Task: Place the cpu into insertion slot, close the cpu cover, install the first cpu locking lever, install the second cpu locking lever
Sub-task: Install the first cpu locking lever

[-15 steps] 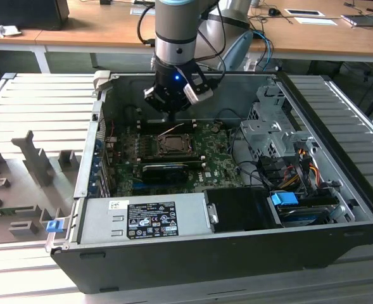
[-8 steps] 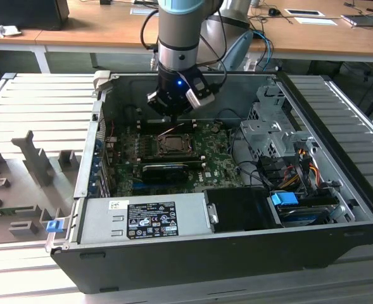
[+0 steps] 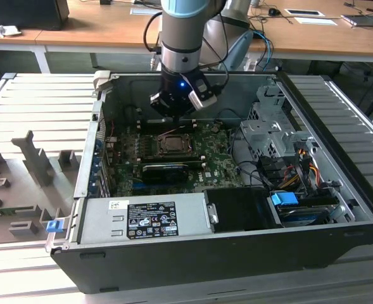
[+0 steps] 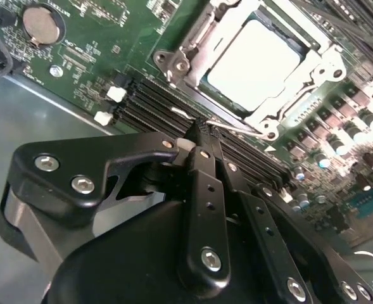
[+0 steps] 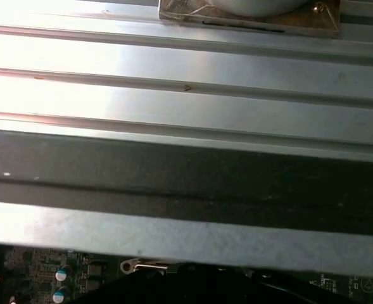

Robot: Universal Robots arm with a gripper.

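Your gripper (image 4: 202, 136) sits low over the board with its black fingers (image 4: 205, 190) drawn together; their tips meet at a thin wire locking lever (image 4: 237, 128), though you cannot tell whether they truly pinch it. At about 1 o'clock from the tips in the second wrist view, the cpu (image 4: 252, 63) lies in the insertion slot (image 3: 171, 144) with the cpu cover (image 4: 313, 69) down around it. By my judgement you are on a lever step, and it calls for a short, guided sweep under the catch. Room is tight: memory slots (image 4: 154, 104) lie just beside the tips, and the case wall (image 3: 237, 85) rises close behind the arm.
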